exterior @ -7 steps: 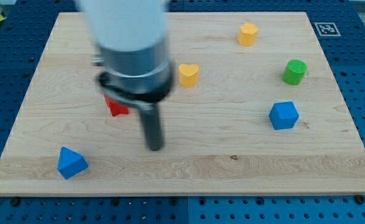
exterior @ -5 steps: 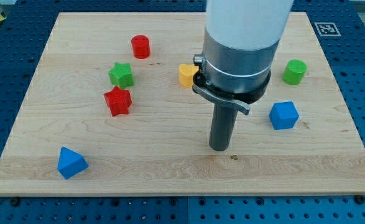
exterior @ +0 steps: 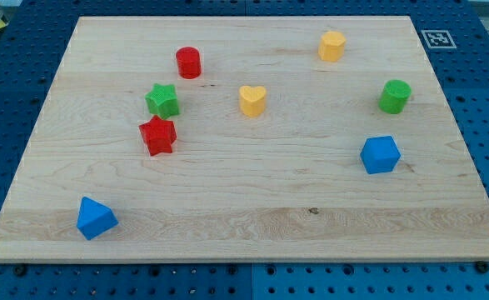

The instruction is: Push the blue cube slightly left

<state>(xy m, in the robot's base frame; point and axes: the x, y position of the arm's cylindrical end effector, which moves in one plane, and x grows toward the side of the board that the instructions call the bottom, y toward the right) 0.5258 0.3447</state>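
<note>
- Blue pyramid (exterior: 95, 218) sits alone near the wooden board's (exterior: 227, 225) bottom-left corner
- Red star (exterior: 157, 135) lies just below green star (exterior: 162, 100), red cylinder (exterior: 188, 62) above them
- Yellow heart (exterior: 252, 100) rests mid-board, yellow hexagon (exterior: 331, 45) toward the top right
- Blue cube (exterior: 380, 154), the one to be pushed, stands at the view's right, below green cylinder (exterior: 395, 96), untouched
- My tip is out of frame; its place relative to the blocks cannot be told, and this rod has no fingers to spread or close
- Risk: a re-entry from the cube's right off centre could spin it or send it diagonally; too long a push would overshoot "slightly"
</note>
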